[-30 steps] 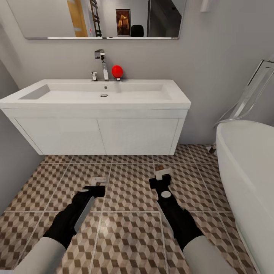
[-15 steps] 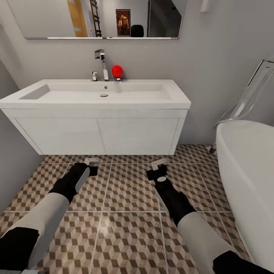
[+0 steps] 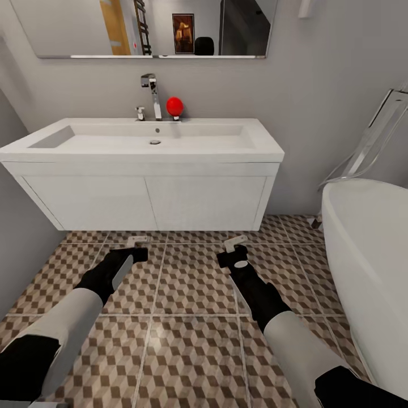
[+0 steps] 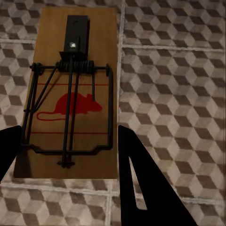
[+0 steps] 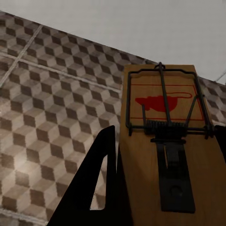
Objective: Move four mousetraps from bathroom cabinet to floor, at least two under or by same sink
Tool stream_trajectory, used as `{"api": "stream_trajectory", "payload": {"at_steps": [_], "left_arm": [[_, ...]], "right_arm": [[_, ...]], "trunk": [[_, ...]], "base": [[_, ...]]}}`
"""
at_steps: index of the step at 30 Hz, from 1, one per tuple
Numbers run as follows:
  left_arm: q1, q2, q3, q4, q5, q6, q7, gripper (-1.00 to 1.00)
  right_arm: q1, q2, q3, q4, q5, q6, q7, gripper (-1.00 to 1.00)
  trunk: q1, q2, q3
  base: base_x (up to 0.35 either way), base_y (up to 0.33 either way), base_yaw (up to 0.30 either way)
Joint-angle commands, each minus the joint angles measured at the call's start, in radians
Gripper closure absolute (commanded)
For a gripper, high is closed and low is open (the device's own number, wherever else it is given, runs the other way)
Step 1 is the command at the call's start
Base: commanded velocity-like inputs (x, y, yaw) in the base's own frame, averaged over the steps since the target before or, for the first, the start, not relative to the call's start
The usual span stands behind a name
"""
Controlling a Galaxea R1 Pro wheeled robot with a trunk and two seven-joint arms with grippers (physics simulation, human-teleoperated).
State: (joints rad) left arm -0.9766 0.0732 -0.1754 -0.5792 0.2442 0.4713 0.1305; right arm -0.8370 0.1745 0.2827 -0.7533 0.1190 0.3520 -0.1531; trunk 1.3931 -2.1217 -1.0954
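My left gripper (image 3: pixel 136 248) is shut on a mousetrap (image 3: pixel 137 240), low over the bathroom floor (image 3: pixel 192 334) just in front of the sink (image 3: pixel 141 148). The left wrist view shows this mousetrap (image 4: pixel 70 94), a brown board with a dark wire spring and a red mouse print, between the dark fingers (image 4: pixel 136 183) of the left gripper (image 4: pixel 66 148). My right gripper (image 3: pixel 233 253) is shut on a second mousetrap (image 3: pixel 233 243) near the sink's right end. In the right wrist view the mousetrap (image 5: pixel 169 141) tilts upward beside one finger (image 5: pixel 96 193) of the right gripper (image 5: pixel 165 160).
The sink unit hangs on the wall with a gap beneath it, and a chrome tap (image 3: pixel 152 93) and a red ball-shaped thing (image 3: pixel 174 105) stand on its back edge. A white bathtub (image 3: pixel 368 243) lines the right side. A grey wall (image 3: pixel 17 243) closes the left.
Both arms have reached forward toward the sink, carrying their mousetraps; most of the movement came in the first half second, then only a slight shift.
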Motion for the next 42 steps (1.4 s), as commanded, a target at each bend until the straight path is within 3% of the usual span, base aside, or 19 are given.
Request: {"api": "stream_trajectory", "payload": {"at_steps": [1, 14, 26, 42], "left_arm": [[0.000, 0.002, -0.009, -0.012, 0.009, 0.004, 0.003, 1.00], [-0.001, 0.026, -0.012, -0.046, 0.008, 0.009, 0.001, 1.00], [-0.001, 0.043, -0.013, -0.051, 0.007, 0.009, 0.002, 1.00], [-0.001, 0.043, -0.018, -0.085, 0.007, 0.009, 0.002, 1.00]], "right_arm": [[0.000, 0.000, 0.002, -0.009, 0.008, 0.008, 0.004, 1.00], [-0.001, 0.000, -0.002, -0.058, 0.010, 0.009, 0.044, 1.00], [-0.001, 0.000, 0.001, -0.061, 0.007, 0.007, 0.047, 1.00], [-0.001, 0.000, 0.002, -0.061, 0.007, 0.007, 0.047, 1.00]], "trunk": [[0.000, 0.000, -0.001], [0.000, 0.000, -0.002], [0.046, -0.084, -0.056], [0.107, -0.196, -0.132]], "base": [[0.000, 0.000, 0.000], [0.000, 0.000, 0.000], [0.000, 0.000, 0.000], [0.000, 0.000, 0.000]]}}
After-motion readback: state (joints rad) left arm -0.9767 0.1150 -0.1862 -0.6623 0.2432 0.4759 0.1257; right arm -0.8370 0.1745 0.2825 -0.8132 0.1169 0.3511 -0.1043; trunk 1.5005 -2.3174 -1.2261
